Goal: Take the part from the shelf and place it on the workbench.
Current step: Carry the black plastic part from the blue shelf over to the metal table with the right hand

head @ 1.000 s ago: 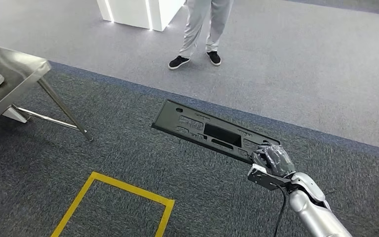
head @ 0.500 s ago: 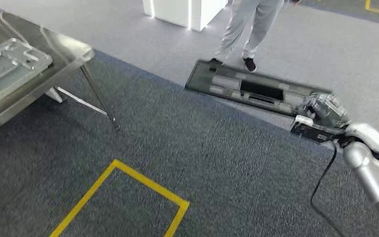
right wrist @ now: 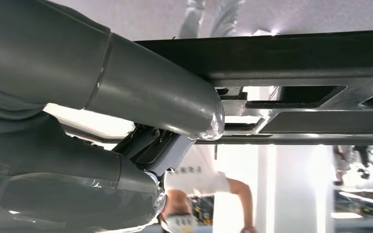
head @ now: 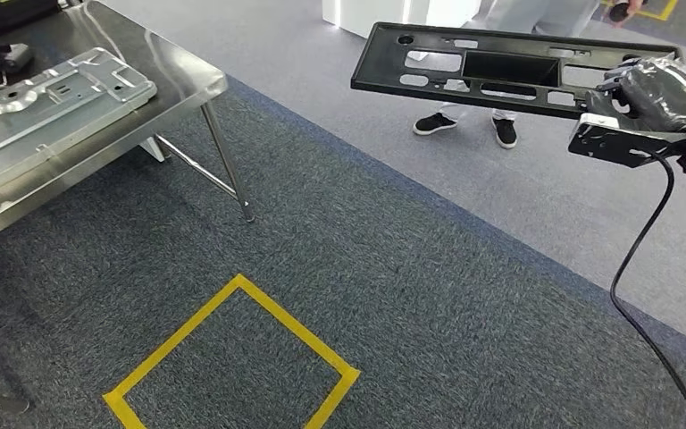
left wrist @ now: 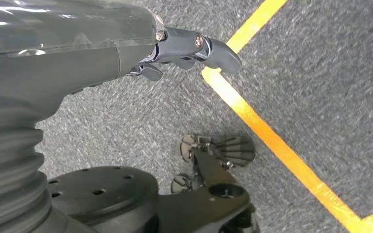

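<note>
Part [head: 509,67] — black, unlabelled — held by right hand [head: 656,94].

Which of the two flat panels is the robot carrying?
The black panel, gripped at one end by the right robot hand. The silver panel lies on the metal table.

No readable text, label, brand name, number or sign can be made out in any view. A dark mark is seen on the white shirt of a person [right wrist: 199,177] in the right wrist view, but it is too blurred to be read. Yellow tape [head: 232,349] is laid in an outline on the carpet; nothing is written on it.
</note>
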### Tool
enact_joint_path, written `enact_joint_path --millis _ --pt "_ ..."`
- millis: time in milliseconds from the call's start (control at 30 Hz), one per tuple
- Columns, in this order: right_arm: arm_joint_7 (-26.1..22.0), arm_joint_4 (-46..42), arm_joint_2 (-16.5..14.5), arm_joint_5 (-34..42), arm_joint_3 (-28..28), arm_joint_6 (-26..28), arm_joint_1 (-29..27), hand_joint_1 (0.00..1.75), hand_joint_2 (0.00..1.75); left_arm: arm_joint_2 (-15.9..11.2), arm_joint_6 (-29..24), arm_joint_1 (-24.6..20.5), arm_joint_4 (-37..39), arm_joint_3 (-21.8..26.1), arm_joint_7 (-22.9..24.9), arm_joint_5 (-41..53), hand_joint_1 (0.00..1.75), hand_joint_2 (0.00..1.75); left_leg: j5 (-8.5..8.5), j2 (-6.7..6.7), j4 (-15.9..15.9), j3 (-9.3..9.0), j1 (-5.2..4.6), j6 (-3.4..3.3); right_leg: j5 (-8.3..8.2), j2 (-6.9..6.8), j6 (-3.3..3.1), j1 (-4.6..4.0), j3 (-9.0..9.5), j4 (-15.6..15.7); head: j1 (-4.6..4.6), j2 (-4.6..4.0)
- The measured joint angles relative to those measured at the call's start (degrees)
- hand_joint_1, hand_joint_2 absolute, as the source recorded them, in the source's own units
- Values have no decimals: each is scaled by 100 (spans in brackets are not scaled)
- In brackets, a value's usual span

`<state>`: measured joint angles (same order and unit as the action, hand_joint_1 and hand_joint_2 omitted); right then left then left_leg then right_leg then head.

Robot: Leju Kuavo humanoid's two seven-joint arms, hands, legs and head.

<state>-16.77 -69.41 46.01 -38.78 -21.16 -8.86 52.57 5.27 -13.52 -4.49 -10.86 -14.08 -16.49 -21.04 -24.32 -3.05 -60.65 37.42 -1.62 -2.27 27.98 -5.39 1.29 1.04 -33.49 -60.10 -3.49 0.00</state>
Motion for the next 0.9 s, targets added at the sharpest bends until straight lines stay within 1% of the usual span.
enact_joint_path --millis 33,67,100,133,167,200,233,267,300,333,367,400,433,467,500,533,567,600,633,667,700,733,767,800,833,867,900 --pt "13 40 0 -10 -78 -36 134 164 0 -2 -2 4 0 0 11 4 0 175 -14 23 22 -12 -28 -24 9 -46 30 -1 9 5 0 0" --pt "28 78 1 -6 -172 -97 277 164 0 -4 -6 13 0 0 21 4 0 175 -6 78 46 -28 -32 -50 23 -89 64 8 30 15 -1 0" --pt "44 107 7 13 -257 -170 425 164 0 -7 -11 24 0 0 23 2 0 175 7 136 89 -62 -27 -73 51 -61 93 28 50 -3 0 0" --pt "62 131 23 42 -338 -248 596 164 0 -10 -19 30 0 1 21 -2 0 175 20 192 134 -100 -16 -100 117 41 110 41 29 -89 0 0" --pt "81 151 59 81 -412 -332 779 164 0 -14 -28 27 0 1 15 -7 0 175 35 249 176 -136 3 -126 226 181 122 55 -51 -277 1 0" --pt "103 163 107 126 -468 -402 964 164 0 -15 -33 23 0 1 6 -16 0 175 42 304 196 -154 13 -142 368 344 123 66 -205 -582 2 0" --pt "132 169 163 181 -521 -474 1147 164 0 -16 -31 18 0 1 2 -25 0 175 39 365 199 -161 17 -158 509 450 125 62 -409 -941 2 0" --pt "173 169 228 245 -576 -551 1312 164 0 -15 -19 20 0 1 0 -34 0 175 33 433 195 -170 20 -165 594 496 134 61 -605 -1259 2 0" --pt "225 157 290 311 -632 -624 1463 164 0 -12 0 31 0 1 1 -43 0 175 21 505 188 -185 24 -164 586 516 145 64 -747 -1443 3 0" --pt "282 118 362 379 -694 -699 1600 164 0 -8 21 45 0 1 5 -48 0 175 5 581 174 -198 31 -159 476 523 158 74 -802 -1436 3 0" --pt "339 60 435 441 -758 -764 1750 164 0 -4 40 61 0 1 14 -52 0 175 -20 658 145 -211 43 -143 274 534 171 87 -756 -1226 3 0" --pt "391 -7 496 492 -817 -815 1913 164 0 -1 53 75 0 1 24 -57 0 175 -56 732 103 -220 58 -116 40 573 189 106 -640 -874 3 0" --pt "439 -67 541 536 -871 -862 2088 164 0 -2 61 85 1 1 34 -61 0 175 -94 800 60 -204 65 -82 -114 678 209 125 -517 -565 4 0" --pt "482 -116 571 571 -932 -923 2288 164 0 -4 65 86 3 1 44 -66 0 175 -129 857 -2 -177 72 -48 -207 792 204 139 -420 -310 0 1" --pt "523 -162 586 596 -990 -985 2465 164 0 -6 68 85 5 1 50 -72 0 175 -148 907 -42 -143 77 -14 -220 878 187 146 -374 -181 -3 1" --pt "562 -206 597 613 -1045 -1048 2618 164 0 -9 72 91 8 1 53 -74 0 175 -151 954 -51 -107 81 14 -180 924 150 135 -366 -170 -7 1" --pt "601 -257 607 620 -1110 -1117 2753 164 0 -10 75 96 10 1 57 -71 0 175 -145 1002 -55 -97 91 42 -176 891 96 124 -363 -147 -11 1" --pt "634 -299 609 621 -1165 -1175 2865 164 0 -19 78 109 11 1 57 -64 0 175 -147 1033 -39 -95 98 71 -174 824 52 120 -347 -136 -12 1" --pt "666 -340 611 628 -1225 -1240 2977 164 0 -17 79 123 12 -1 57 -55 0 175 -180 959 -71 -84 90 104 -168 764 7 120 -321 -121 -11 1" --pt "696 -385 611 653 -1289 -1304 3094 164 0 -16 77 123 13 -2 57 -47 0 175 -257 820 -196 -37 84 140 -164 700 -34 125 -295 -103 -12 0" --pt "720 -426 618 699 -1341 -1357 3209 164 0 -14 74 120 13 -3 57 -43 0 175 -387 642 -434 70 86 172 -155 635 -66 120 -271 -90 -11 0" --pt "744 -471 627 764 -1386 -1400 3315 164 0 -4 73 111 13 -4 57 -40 0 175 -548 466 -775 232 95 202 -142 573 -93 101 -255 -87 -11 0" --pt "760 -507 636 835 -1425 -1428 3413 164 0 -5 71 103 13 -4 57 -38 0 175 -693 380 -1148 419 118 219 -129 510 -112 79 -244 -86 -12 0" --pt "772 -537 645 915 -1470 -1435 3485 164 0 -4 71 99 13 -4 57 -38 0 175 -778 344 -1442 571 135 221 -117 451 -125 57 -230 -86 -12 0" --pt "779 -566 652 999 -1520 -1415 3520 164 0 -4 71 99 13 -4 58 -39 0 175 -762 334 -1560 637 143 208 -103 395 -136 34 -213 -86 -12 0" --pt "780 -590 663 1093 -1574 -1359 3510 164 0 -3 72 99 13 -4 57 -43 0 175 -635 328 -1442 583 137 177 -88 345 -145 9 -187 -86 -12 0" --pt "777 -611 676 1214 -1626 -1269 3460 164 0 -3 81 97 13 -4 54 -48 0 175 -436 299 -1122 427 115 122 -71 295 -151 -17 -156 -85 -12 0"
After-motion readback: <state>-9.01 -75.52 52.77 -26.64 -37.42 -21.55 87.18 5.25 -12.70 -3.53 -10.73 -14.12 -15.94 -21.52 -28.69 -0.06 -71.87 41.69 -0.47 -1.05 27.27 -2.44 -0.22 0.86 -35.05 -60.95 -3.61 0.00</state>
